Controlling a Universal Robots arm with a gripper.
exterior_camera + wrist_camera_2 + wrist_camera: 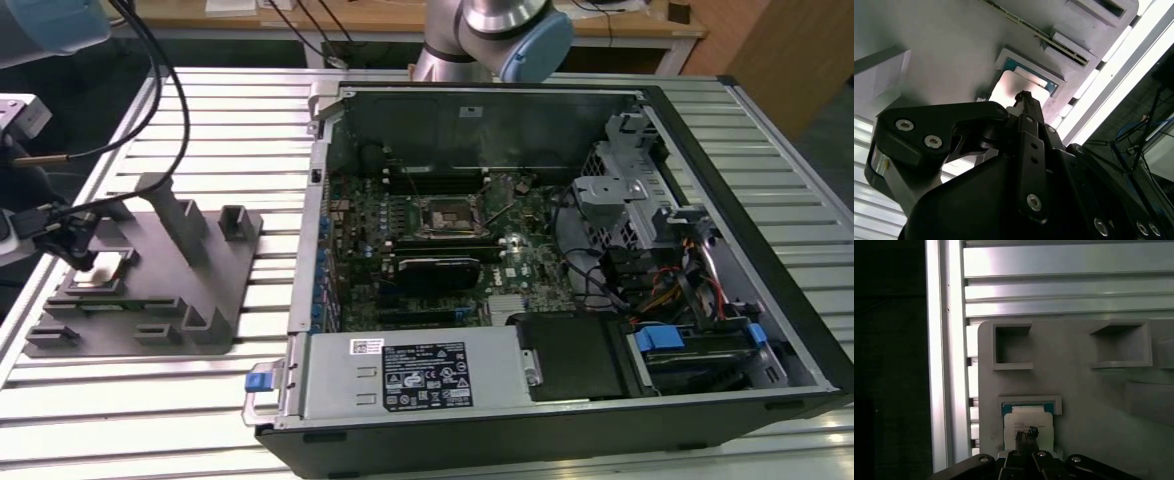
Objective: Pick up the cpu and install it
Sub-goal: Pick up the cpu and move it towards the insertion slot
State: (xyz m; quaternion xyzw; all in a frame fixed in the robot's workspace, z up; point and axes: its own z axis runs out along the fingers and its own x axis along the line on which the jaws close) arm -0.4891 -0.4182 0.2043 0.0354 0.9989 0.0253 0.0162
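Note:
The cpu [104, 270] is a small pale silvery square lying flat in a recess midway along the left side of a grey plastic block [200, 290], at the exterior view's left. My gripper [80, 250] hangs just over it. Both wrist views look down past the fingers: the gripper [1024, 96] [1027, 432] is shut, its tips together directly above the middle of the cpu [1006, 87] [1026, 416]. I cannot tell whether the tips touch the chip. The black square socket [447, 215] sits on the motherboard inside the open computer case [747, 200].
The grey block [1074, 385] has upright posts [174, 215] and empty square pockets [1011, 345] near the cpu. A ribbed metal table [200, 110] carries the block and the case. Cables [134, 120] hang by the arm at the left.

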